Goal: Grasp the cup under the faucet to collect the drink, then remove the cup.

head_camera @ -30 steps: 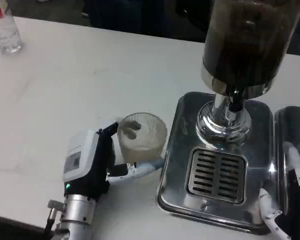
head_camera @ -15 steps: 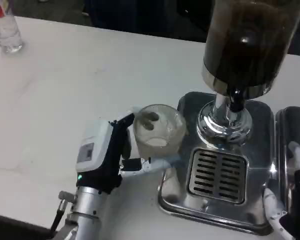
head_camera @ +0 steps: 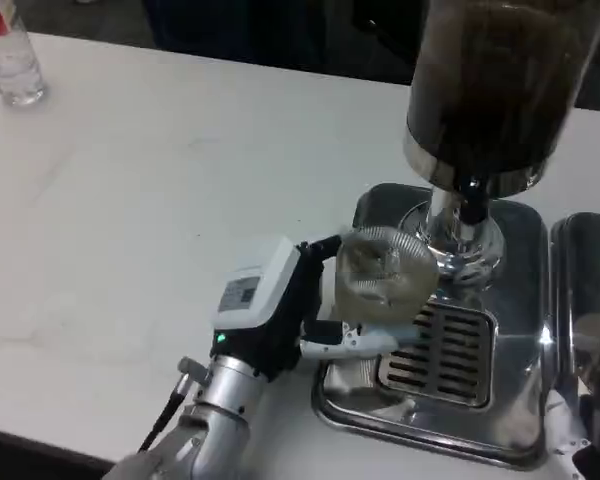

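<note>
Gripping the clear ribbed cup point(head_camera: 383, 276), the left hand point(head_camera: 280, 310) is reaching in from about seven o'clock, its white back turned up and a green light glowing near the wrist. The cup is sitting at the hand's two o'clock side, with one finger point(head_camera: 365, 342) stretching along beneath it and the other reaching around its far side. It is hanging tilted over the front left part of the shiny metal drip tray point(head_camera: 345, 392), its rim overlapping the slotted grate point(head_camera: 442, 350) and lying just at eight o'clock from the dark faucet point(head_camera: 471, 204). Whether its base is touching the tray is hard to tell, since the cup is blurred; it may be slightly lifted. Its inside is looking pale and mostly see-through.

Above the faucet, the tall dispenser tank point(head_camera: 495, 80) is holding a dark drink, and its chrome column point(head_camera: 458, 235) is standing at the tray's back. A second metal tray point(head_camera: 585, 300) is lying at three o'clock, touching the picture's edge. At the lower right corner, a sliver of the right hand point(head_camera: 580, 445) is showing, too little to judge its fingers. Far off at ten o'clock on the white table point(head_camera: 130, 180), a clear plastic bottle point(head_camera: 8, 60) is standing.
</note>
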Controlling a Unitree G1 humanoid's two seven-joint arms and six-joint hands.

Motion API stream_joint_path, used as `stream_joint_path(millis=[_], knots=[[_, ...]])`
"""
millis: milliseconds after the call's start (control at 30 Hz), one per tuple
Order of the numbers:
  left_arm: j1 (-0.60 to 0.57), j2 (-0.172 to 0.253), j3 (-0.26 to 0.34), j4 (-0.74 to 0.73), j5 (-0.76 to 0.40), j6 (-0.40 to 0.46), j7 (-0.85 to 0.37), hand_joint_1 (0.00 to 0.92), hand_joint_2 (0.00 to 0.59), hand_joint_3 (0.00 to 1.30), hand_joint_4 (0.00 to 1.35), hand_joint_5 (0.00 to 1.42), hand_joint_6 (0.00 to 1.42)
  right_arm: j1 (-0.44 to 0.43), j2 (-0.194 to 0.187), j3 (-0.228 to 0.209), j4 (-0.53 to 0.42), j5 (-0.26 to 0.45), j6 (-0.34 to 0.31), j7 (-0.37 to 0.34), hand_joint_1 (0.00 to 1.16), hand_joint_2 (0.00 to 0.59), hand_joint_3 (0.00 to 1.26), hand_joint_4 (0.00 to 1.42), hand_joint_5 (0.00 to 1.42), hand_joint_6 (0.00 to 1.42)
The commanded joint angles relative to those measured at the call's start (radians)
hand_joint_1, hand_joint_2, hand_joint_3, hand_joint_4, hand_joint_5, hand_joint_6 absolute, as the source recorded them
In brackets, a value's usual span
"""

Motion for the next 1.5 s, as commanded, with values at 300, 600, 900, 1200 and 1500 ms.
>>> stream_joint_path(millis=[300,600,900,1200,1500], knots=[[-0.089,-0.097,-0.069,0.05,0.048,0.053,-0.005,0.594,0.041,0.92,1.11,1.27,1.39,0.001,0.017,-0.008,-0.005,-0.005,0.006,-0.027,0.17,0.5,0.06,0.0,0.0,0.08],[-0.093,-0.102,-0.096,0.077,0.047,0.083,-0.034,0.6,0.031,0.92,1.1,1.26,1.37,-0.001,0.018,-0.007,-0.004,0.0,0.004,-0.019,0.17,0.5,0.06,0.0,0.0,0.09],[-0.091,-0.094,-0.103,0.076,0.042,0.075,-0.065,0.538,0.0,0.76,0.87,1.08,1.24,-0.011,0.019,-0.009,0.003,0.013,-0.001,-0.013,0.17,0.5,0.06,0.0,0.0,0.11],[-0.079,-0.073,-0.101,0.069,0.041,0.054,-0.091,0.274,0.052,0.44,0.51,0.82,0.82,-0.026,0.009,-0.01,0.014,0.033,-0.01,-0.004,0.12,0.483,0.06,0.0,0.0,0.13],[-0.07,-0.047,-0.085,0.052,0.032,0.029,-0.052,0.18,0.017,0.33,0.39,0.66,0.59,-0.038,-0.002,-0.007,0.024,0.044,-0.014,0.0,0.11,0.484,0.06,0.0,0.0,0.13]])
